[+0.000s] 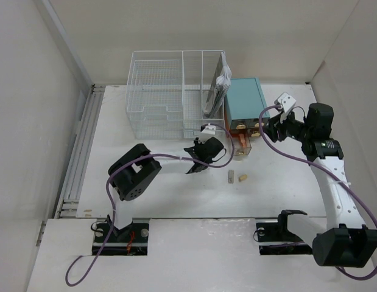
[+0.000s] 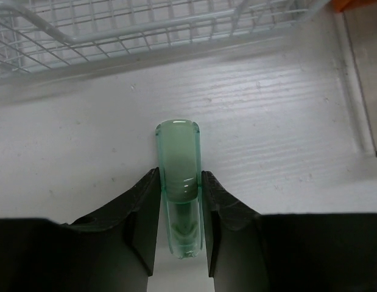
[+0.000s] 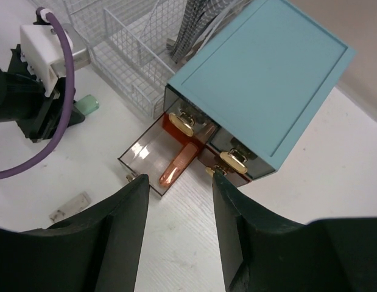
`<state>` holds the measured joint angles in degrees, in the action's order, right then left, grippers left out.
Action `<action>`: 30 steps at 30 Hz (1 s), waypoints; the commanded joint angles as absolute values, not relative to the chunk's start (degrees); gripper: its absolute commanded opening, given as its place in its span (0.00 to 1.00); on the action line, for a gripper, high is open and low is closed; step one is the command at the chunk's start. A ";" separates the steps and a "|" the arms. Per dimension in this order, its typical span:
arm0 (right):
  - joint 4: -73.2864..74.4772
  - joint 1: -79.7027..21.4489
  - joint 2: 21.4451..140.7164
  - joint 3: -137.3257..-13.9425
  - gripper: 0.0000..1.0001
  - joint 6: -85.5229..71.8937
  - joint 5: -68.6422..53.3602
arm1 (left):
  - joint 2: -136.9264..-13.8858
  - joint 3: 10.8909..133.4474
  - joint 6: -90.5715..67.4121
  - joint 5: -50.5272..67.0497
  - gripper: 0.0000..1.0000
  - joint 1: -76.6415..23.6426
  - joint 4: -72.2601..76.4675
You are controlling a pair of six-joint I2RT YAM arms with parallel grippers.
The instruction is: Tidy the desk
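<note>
A translucent green tube (image 2: 177,146) lies on the white desk (image 2: 285,121), just in front of the wire rack. My left gripper (image 2: 179,173) is shut on it, both fingers pressing its sides; the top view shows this gripper (image 1: 195,159) low over the desk's middle. The tube's tip (image 3: 88,104) also peeks out in the right wrist view. My right gripper (image 3: 178,177) hangs open above the desk, holding nothing, in front of the teal box (image 3: 261,73). One drawer (image 3: 139,152) of that box stands pulled out, with an orange tube (image 3: 179,163) inside.
The white wire rack (image 1: 170,91) stands at the back with grey patterned papers (image 1: 217,88) in its right slot. The teal box (image 1: 245,99) is beside it. A small clear piece (image 1: 229,177) and a beige piece (image 1: 242,177) lie on the desk (image 1: 176,194).
</note>
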<state>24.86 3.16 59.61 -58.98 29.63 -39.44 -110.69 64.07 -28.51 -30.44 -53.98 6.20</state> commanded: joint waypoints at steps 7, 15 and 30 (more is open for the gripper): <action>25.22 6.32 57.92 -57.04 0.51 30.23 -39.81 | -96.86 66.35 -24.08 -24.79 0.07 -56.78 9.57; 25.22 8.08 57.30 -56.51 0.51 29.71 -41.04 | -99.05 69.17 -22.76 -10.66 0.10 -53.97 14.93; 26.28 10.55 57.83 -55.99 0.51 30.23 -43.24 | -111.61 83.13 -22.59 1.40 0.10 -51.77 18.90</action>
<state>26.63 9.87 58.00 -56.12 29.78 -41.01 -111.55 78.15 -22.92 -2.48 -52.58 15.22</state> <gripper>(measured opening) 0.515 0.258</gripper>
